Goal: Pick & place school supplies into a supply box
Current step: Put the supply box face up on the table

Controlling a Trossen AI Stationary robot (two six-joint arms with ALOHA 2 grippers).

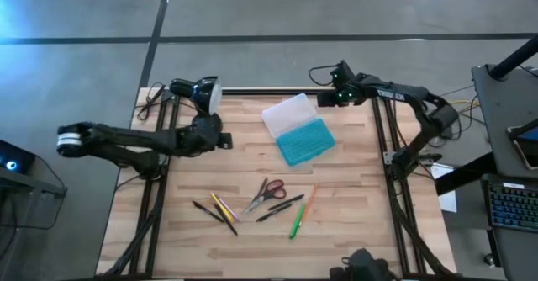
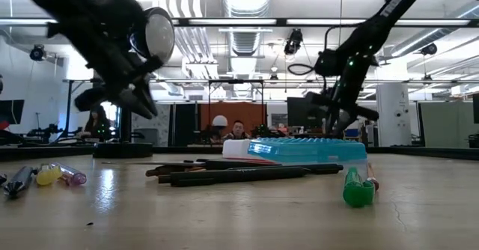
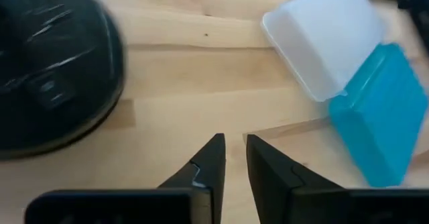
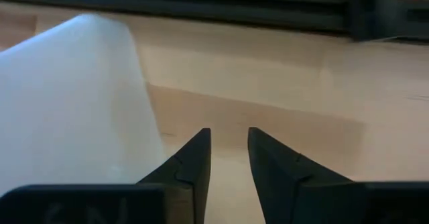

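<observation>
The supply box [image 1: 298,128] lies open at the table's far middle, its clear whitish half [image 1: 288,113] toward the far edge and its teal half [image 1: 307,140] nearer. The supplies lie flat on the near middle: red-handled scissors [image 1: 267,192], green marker [image 1: 297,222], orange pencil [image 1: 309,200], dark pens [image 1: 282,207] and yellow pencils [image 1: 221,206]. My left gripper [image 1: 225,138] [image 3: 234,140] hovers slightly open, left of the box. My right gripper [image 1: 322,97] [image 4: 228,133] hovers slightly open beside the whitish half [image 4: 67,110], near the far edge.
A black desk lamp [image 1: 200,92] stands at the far left corner, its base [image 3: 47,70] close to my left gripper. Bare wood lies between the box and the supplies. The table's black frame rail [image 4: 201,9] runs just past my right gripper.
</observation>
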